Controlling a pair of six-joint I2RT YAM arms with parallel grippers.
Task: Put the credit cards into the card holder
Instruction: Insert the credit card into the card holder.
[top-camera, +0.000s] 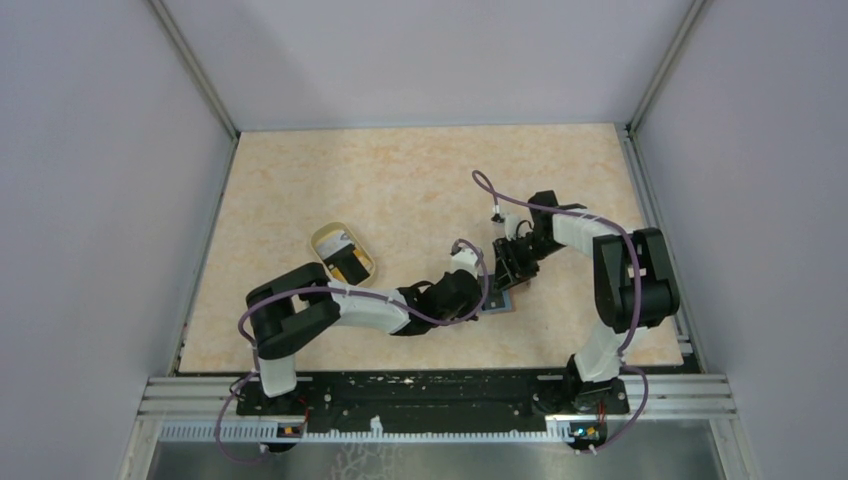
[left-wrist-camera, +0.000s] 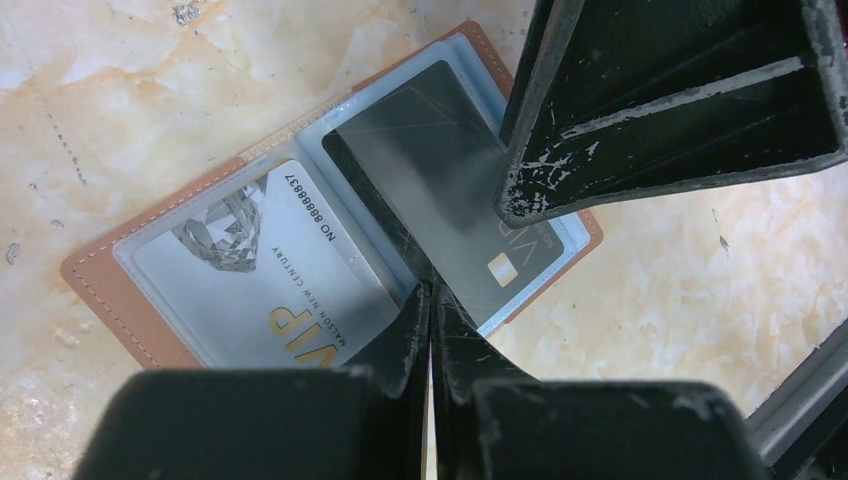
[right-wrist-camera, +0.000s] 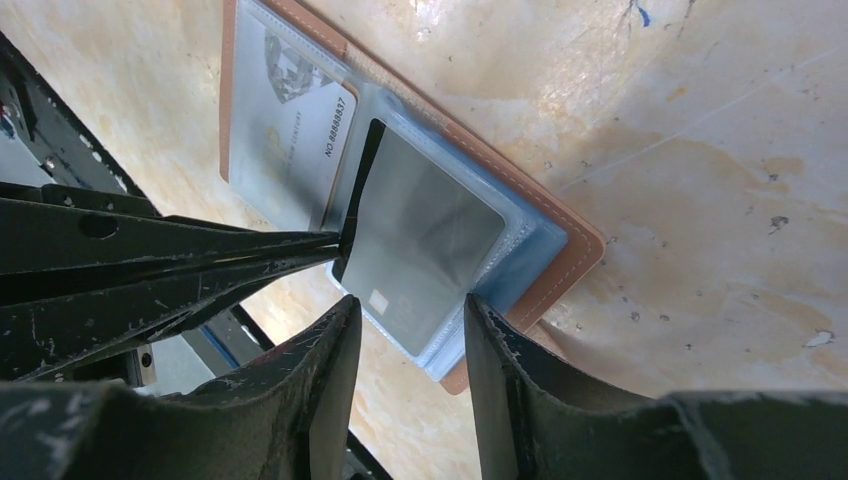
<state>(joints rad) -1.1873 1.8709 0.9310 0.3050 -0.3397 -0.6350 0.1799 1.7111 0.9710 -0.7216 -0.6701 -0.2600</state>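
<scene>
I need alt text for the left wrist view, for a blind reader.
The left tool, shut, pinches the edge of a dark card in an open brown card holder on a beige table; a white card fills the other pocket.

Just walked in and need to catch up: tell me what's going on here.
The card holder lies open. A white VIP card already sits in one pocket. The left gripper is shut on the edge of a dark card, which seems to be partly inside the other pocket. The right gripper is open, its fingers straddling the holder's outer edge beside that card, apparently steadying it.
</scene>
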